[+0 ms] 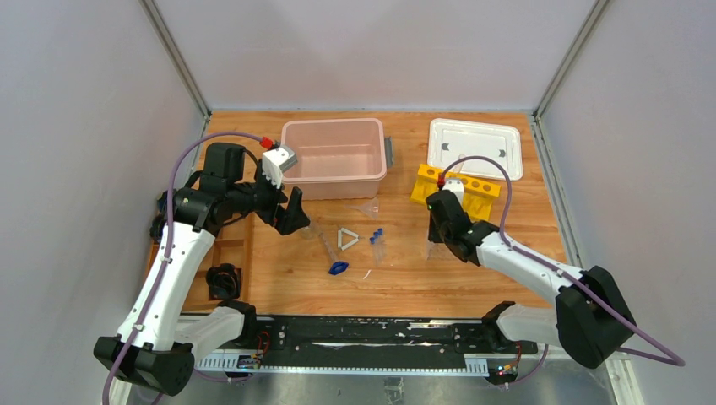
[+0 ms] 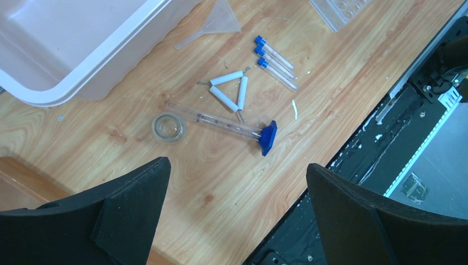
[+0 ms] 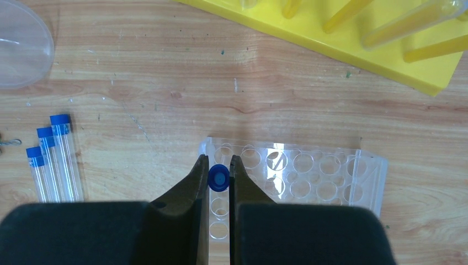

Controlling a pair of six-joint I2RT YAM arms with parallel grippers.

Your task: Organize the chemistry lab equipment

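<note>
Right end effector (image 3: 218, 161): pressed together on a small clear tube with a blue cap (image 3: 219, 178). The tube is seen end-on between the fingers, cap towards the wrist camera.
Held tube's place: over the left end of the clear plastic tube rack (image 3: 309, 176), in line with a row of its holes. Whether its foot has entered a hole cannot be told from this angle.
Left end effector (image 2: 236, 165): spread wide and carrying nothing. It hovers above the wooden worktop (image 2: 209, 182), to the left of the loose glassware.
Rack filling: no other blue cap shows in the clear rack's visible holes.
Waiting tubes: three blue-capped clear tubes (image 3: 52, 157) lie side by side on the worktop, left of the clear rack and apart from it.
Other loose pieces: three white rods with wire ends laid out in a triangle (image 2: 227, 78), a clear funnel (image 2: 223, 16) just beside the pink plastic bin (image 2: 110, 69), a small clear beaker (image 2: 167, 126), and a clear measuring cylinder with printed marks (image 2: 215, 120) and a blue base (image 2: 269, 137).
Yellow plastic tube rack (image 1: 456, 190): stands behind the clear rack and in front of the white rectangular lid (image 1: 474, 148). What its holes hold is too unclear to say.
Progress: early, by my reading. One tube is at the point of being racked, and nothing else looks sorted.
Left to do: seat this tube, rack the three waiting ones, then gather the funnel, beaker, measuring cylinder and white rods.
</note>
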